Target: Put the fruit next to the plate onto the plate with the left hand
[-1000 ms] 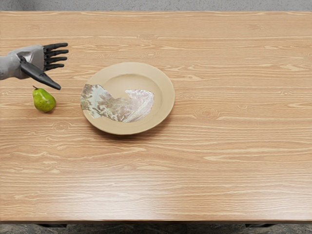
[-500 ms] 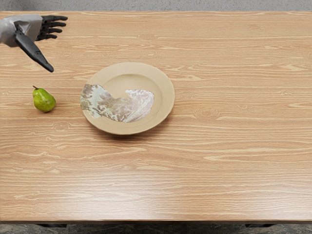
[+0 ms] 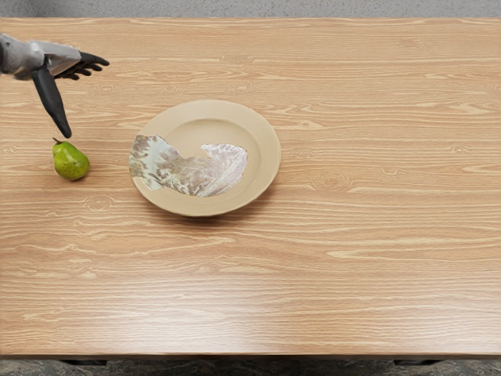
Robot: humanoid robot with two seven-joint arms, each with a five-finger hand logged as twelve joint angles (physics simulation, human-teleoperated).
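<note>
A small green pear [image 3: 70, 160] lies on the wooden table left of the plate, a short gap apart from it. The tan plate [image 3: 262, 133] has a mottled pattern in its bowl and carries no fruit. My left hand [image 3: 64, 74] comes in from the left edge, above and behind the pear. It is open, with the black thumb pointing down toward the pear's stem and the other fingers stretched to the right. It holds nothing and does not touch the pear. The right arm does not show.
The wooden table [image 3: 352, 251] stretches wide to the right and front of the plate. Its far edge runs along the top of the view, its front edge along the bottom.
The left hand rose toward the far left corner, then turned over so the thumb now points down above the pear. The pear and plate have not moved.
</note>
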